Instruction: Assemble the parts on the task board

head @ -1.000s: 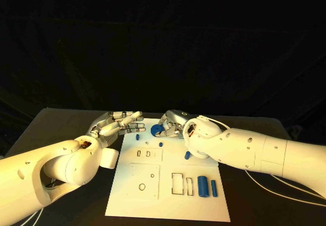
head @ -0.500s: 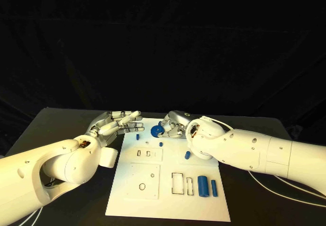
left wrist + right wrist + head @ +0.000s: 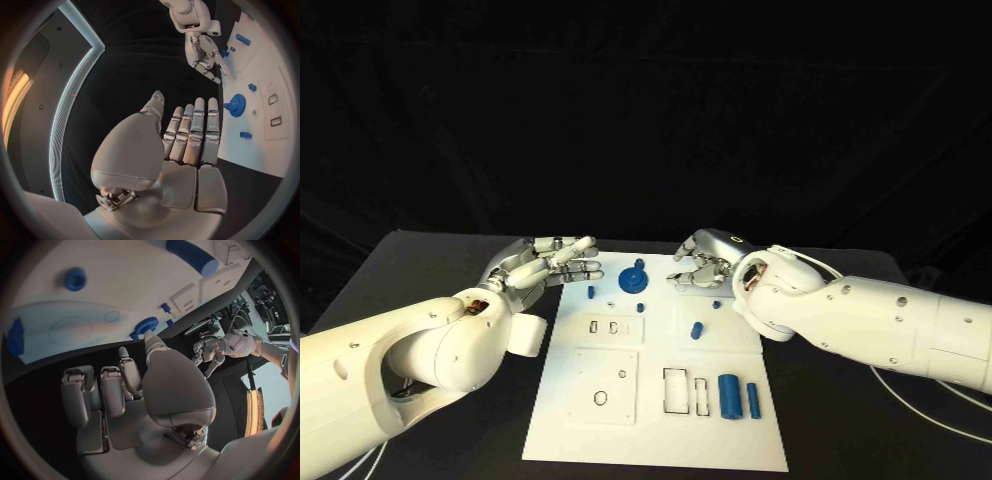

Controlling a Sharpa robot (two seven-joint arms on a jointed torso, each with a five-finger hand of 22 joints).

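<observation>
The white task board (image 3: 661, 425) lies in the middle of the black table. A blue gear (image 3: 633, 279) sits on its far end, with no hand touching it; the wrist views show the same gear (image 3: 236, 105) (image 3: 145, 326). My right hand (image 3: 707, 266) hovers just right of the gear, fingers loosely bent and holding nothing. My left hand (image 3: 551, 262) is at the board's far left corner, fingers straight and apart, empty. A thick blue cylinder (image 3: 730, 393) and a thinner blue rod (image 3: 753, 399) lie at the board's near right.
Small blue pegs (image 3: 591, 292) (image 3: 697, 329) stand or lie on the board between the gear and the rectangular slots (image 3: 675, 388). Both forearms flank the board. Black table surface (image 3: 430, 270) spreads to each side.
My right hand has let go of the blue gear and drawn away to the right; the gear stays on the board's far end. The left hand has barely moved.
</observation>
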